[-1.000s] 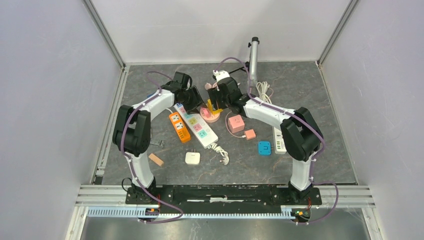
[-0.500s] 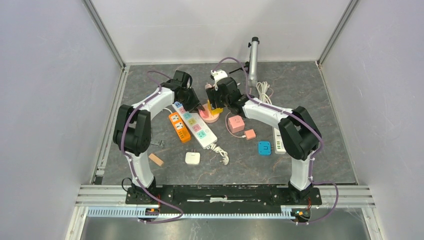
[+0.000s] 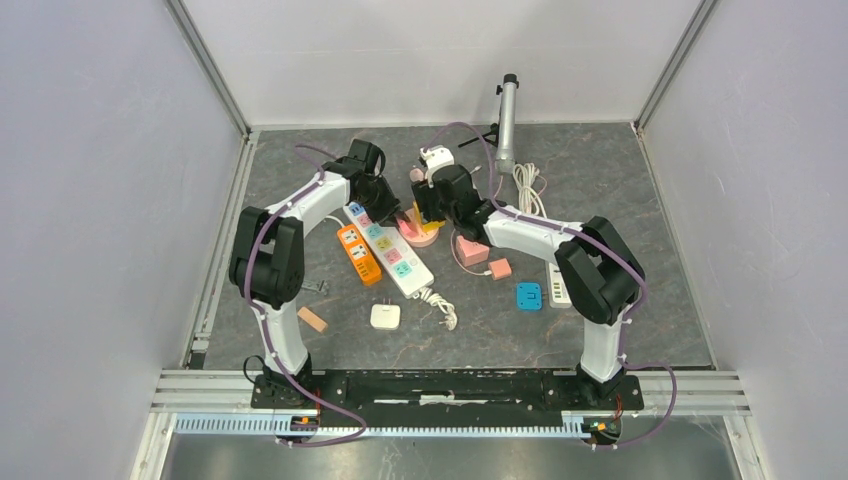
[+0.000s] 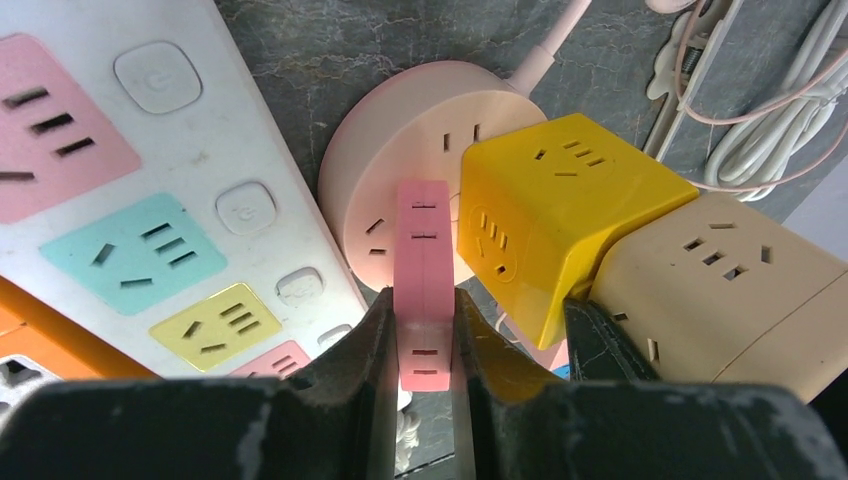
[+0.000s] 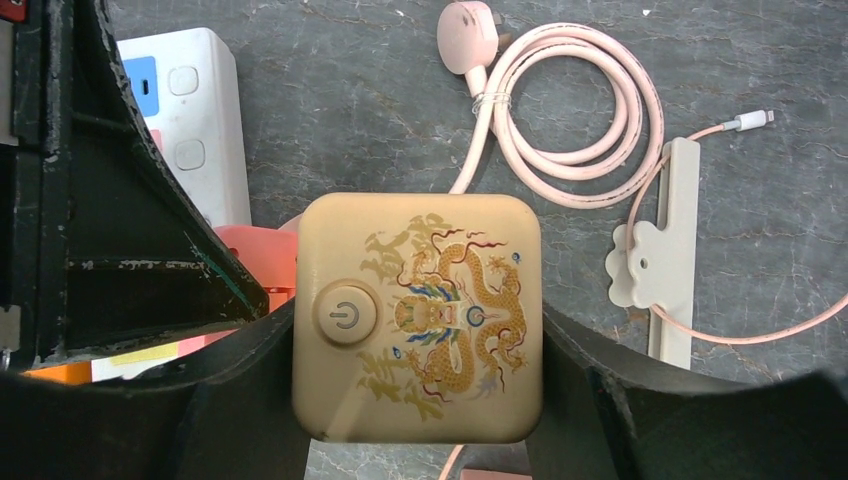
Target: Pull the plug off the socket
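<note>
In the left wrist view a flat pink plug [image 4: 423, 270] stands in a round pink socket [image 4: 400, 130]. My left gripper [image 4: 422, 302] is shut on its two flat sides. A yellow cube adapter [image 4: 560, 200] also sits on the round socket, and a beige cube [image 4: 720, 290] is joined to its side. In the right wrist view that beige cube [image 5: 420, 315], printed with a dragon and a power button, sits between the fingers [image 5: 600, 380] of my right gripper [image 5: 418, 322], which are closing on its two sides. From above, both grippers [image 3: 400, 213] [image 3: 432, 210] meet over the round socket [image 3: 425, 236].
A white power strip [image 3: 392, 250] with coloured outlets and an orange strip [image 3: 358, 252] lie left of the socket. A pink cube [image 3: 472, 247], a blue adapter [image 3: 528, 296], a white adapter [image 3: 385, 316] and a coiled pink cord [image 5: 570, 110] lie around. A grey cylinder [image 3: 507, 110] stands behind.
My left gripper has shut on the pink plug. My right gripper has shifted slightly left over the socket, and its jaws have narrowed around the beige cube.
</note>
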You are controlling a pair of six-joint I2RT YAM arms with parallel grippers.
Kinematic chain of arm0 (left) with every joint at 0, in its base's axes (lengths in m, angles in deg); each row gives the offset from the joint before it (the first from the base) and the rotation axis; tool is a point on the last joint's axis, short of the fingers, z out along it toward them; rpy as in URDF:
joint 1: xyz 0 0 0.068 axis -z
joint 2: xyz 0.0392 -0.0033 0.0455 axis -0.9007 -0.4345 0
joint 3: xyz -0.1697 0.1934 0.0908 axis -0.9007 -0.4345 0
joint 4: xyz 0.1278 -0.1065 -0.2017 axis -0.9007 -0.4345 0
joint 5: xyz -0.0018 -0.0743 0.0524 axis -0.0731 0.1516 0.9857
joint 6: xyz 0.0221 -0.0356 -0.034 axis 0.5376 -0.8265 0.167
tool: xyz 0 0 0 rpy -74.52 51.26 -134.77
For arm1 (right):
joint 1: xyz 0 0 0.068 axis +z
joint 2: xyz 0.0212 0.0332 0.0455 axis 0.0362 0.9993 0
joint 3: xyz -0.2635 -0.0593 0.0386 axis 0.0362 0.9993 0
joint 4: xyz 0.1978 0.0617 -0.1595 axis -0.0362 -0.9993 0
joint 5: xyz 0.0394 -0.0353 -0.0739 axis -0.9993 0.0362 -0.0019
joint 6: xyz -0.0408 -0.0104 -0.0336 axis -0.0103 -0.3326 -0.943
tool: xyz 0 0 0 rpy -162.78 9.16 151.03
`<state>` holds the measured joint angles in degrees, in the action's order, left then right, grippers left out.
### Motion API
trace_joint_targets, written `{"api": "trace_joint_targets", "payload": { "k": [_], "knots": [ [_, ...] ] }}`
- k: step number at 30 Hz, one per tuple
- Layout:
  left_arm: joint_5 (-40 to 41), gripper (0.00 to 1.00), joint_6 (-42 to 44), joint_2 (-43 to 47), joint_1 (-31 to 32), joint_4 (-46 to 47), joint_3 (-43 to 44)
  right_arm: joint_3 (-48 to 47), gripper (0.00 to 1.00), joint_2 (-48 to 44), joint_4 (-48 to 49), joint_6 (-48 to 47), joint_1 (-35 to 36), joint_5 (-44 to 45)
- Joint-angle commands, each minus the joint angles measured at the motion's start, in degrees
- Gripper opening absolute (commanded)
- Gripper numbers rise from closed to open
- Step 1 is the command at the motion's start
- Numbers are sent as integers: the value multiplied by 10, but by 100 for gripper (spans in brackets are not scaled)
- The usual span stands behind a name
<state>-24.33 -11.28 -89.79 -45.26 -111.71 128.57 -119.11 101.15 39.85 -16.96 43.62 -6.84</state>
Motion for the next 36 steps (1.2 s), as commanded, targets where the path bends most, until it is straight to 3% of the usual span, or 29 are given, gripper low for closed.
{"api": "trace_joint_targets", "payload": {
  "k": [1,4,10,14,19,22,29,33,36],
  "knots": [
    [-58,2,-69,13,11,3,52,45,67,21,-100,-7,9,5],
    [-24,2,-78,21,11,-16,57,51,66,20,-99,-5,9,5],
    [-56,2,-114,28,7,-15,53,57,65,21,-97,-5,11,5],
    [-3,2,-41,17,13,-50,84,54,65,21,-97,-5,12,5],
    [-37,2,21,3,15,-35,77,53,65,22,-98,-6,12,7],
    [-50,2,27,3,15,-32,68,53,65,22,-99,-6,12,8],
    [30,2,44,22,10,-71,78,45,65,16,-101,-2,12,6],
    [59,2,57,37,0,-78,83,21,70,12,-113,3,12,4],
    [64,2,65,39,-10,-78,87,-8,82,4,-121,5,8,-1]
  ]
}}
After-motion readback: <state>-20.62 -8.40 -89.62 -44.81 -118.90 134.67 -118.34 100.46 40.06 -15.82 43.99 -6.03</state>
